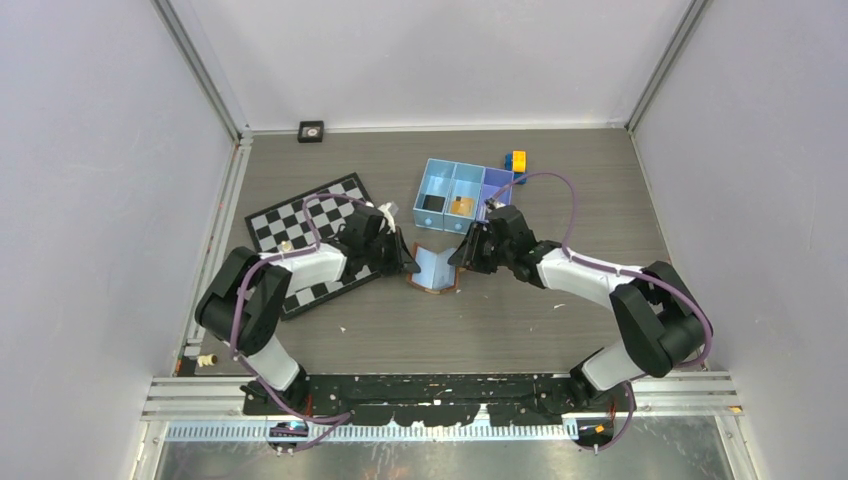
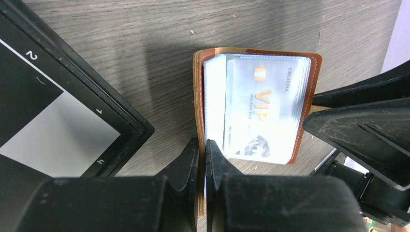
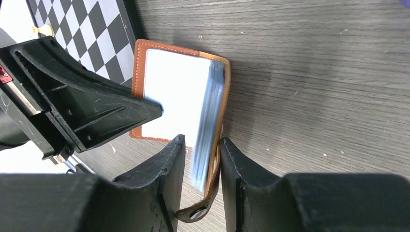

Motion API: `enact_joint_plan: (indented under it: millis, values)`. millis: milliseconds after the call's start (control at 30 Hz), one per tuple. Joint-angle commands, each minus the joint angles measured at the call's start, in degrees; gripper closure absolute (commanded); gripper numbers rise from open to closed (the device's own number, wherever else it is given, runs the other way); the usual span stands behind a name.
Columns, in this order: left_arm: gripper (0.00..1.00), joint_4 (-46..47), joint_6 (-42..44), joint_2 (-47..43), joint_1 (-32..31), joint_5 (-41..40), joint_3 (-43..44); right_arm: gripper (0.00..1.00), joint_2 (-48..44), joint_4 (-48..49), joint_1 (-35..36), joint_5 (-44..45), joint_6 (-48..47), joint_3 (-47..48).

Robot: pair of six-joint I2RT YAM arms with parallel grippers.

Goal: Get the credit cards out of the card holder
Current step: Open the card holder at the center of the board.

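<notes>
The brown card holder stands open on the table between both arms. My left gripper is shut on the edge of one brown cover. Inside a clear sleeve lies a pale silver credit card with gold "VIP" lettering. My right gripper is open, its jaws astride the other cover and the stack of sleeves. A gap shows on the sleeve side, and the strap with its snap hangs between the fingers. Any other cards are hidden in the sleeves.
A blue three-compartment tray stands just behind the holder, with a dark item and an orange-brown item in two compartments. A yellow-and-blue block lies at its right. A chessboard lies under the left arm. A small black object sits at the back wall.
</notes>
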Motion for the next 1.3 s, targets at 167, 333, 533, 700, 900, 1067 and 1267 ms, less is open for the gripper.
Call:
enact_joint_plan:
  millis: [167,333,533,700,900,1067,1267]
  values:
    - [1.0,2.02,-1.08,4.01,0.63,2.77,2.42,0.54,-3.47,5.38,0.2,-1.73,-0.01,-2.05]
    - [1.0,4.61,-2.81,4.74,1.55,4.79,1.37,0.53,-5.48,7.01,0.22,-1.08,-0.18,-3.43]
    - [1.0,6.15,-3.86,5.86,1.61,5.92,1.2,0.57,-7.63,9.14,0.16,-1.28,-0.09,-4.81]
    - [1.0,7.22,-4.64,6.96,1.68,6.97,1.28,0.57,-8.92,10.79,0.23,-1.49,-0.01,-5.88]
    - [1.0,7.44,-4.64,6.88,1.64,7.28,1.03,0.51,-8.87,12.34,0.17,-2.3,0.12,-6.26]
    - [1.0,7.41,-4.61,6.36,1.67,7.17,0.94,0.58,-8.48,11.36,0.17,-1.26,-0.17,-6.07]
    - [1.0,6.93,-4.32,5.26,1.7,6.92,0.84,0.79,-7.9,11.05,0.21,-1.19,0.17,-5.83]
